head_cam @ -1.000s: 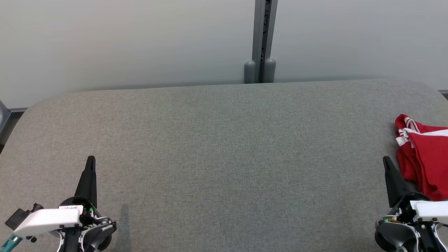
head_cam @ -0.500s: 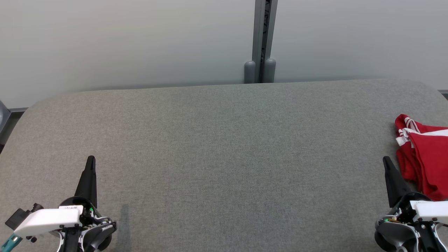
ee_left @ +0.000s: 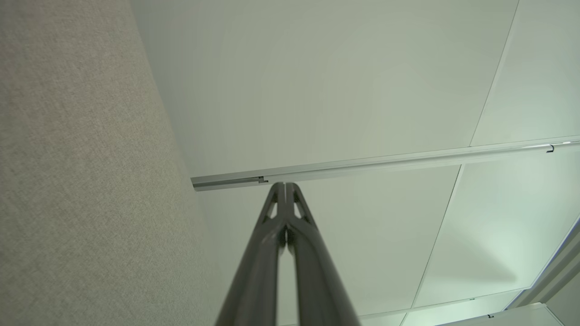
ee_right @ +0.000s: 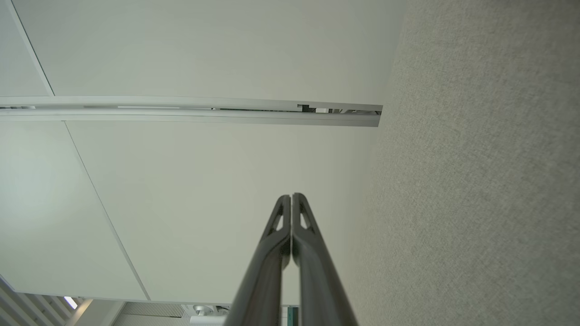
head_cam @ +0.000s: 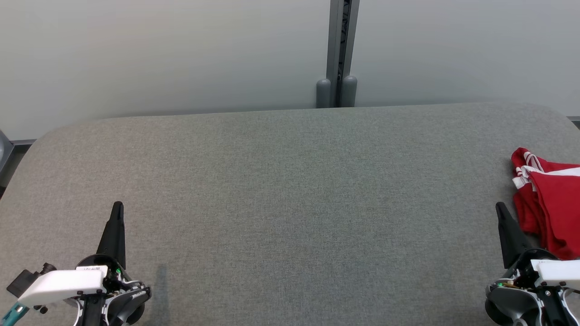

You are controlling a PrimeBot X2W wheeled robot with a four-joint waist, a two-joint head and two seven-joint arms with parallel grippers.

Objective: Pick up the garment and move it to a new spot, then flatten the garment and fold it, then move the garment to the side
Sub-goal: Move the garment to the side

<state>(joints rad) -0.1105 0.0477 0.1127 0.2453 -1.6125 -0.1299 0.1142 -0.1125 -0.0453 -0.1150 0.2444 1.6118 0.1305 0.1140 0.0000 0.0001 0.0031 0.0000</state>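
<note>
Garment (head_cam: 550, 199), red with white stripes and a white cord, lies folded in layers on the grey fabric bench (head_cam: 290, 190) at the far right of the head view, cut off by the frame edge. Right tool (head_cam: 500, 207) is just beside the garment's left edge; contact can't be judged. It is clenched on nothing, and in the right wrist view its dark fingers (ee_right: 267, 271) meet tip to tip, pointing at a pale wall panel with the bench running down the right side. Left tool (head_cam: 117, 206) is well apart from the garment, at the lower left over bare bench, also clenched and empty. In the left wrist view its fingers (ee_left: 260, 271) are pressed together, bench on the left. White wrist housings sit at both lower corners of the head view. Behind the bench stand pale wall panels, split by a metal upright (head_cam: 338, 45) with two grey rounded caps (head_cam: 323, 93) at its foot.
</note>
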